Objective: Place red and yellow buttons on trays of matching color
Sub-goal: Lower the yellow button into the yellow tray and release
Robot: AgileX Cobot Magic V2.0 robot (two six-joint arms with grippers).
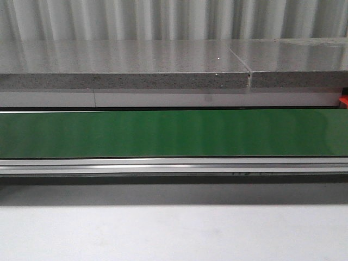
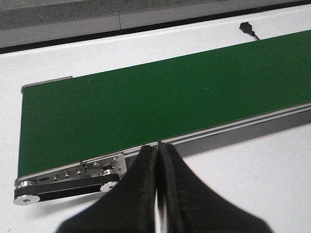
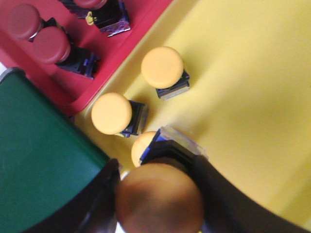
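Yellow is the button (image 3: 159,199) that the right gripper (image 3: 158,194) holds tight in its fingers, just over the yellow tray (image 3: 243,97). I would lower it onto a bare spot, away from the three yellow buttons (image 3: 162,67) lying there, then let go. The red tray (image 3: 121,39) beside it holds red buttons (image 3: 51,44). The left gripper (image 2: 158,167) is closed on nothing, near the bare green belt (image 2: 160,102) on the white counter (image 2: 252,170).

Gripped yellow button (image 3: 159,199) blurred, hiding another (image 3: 142,147).
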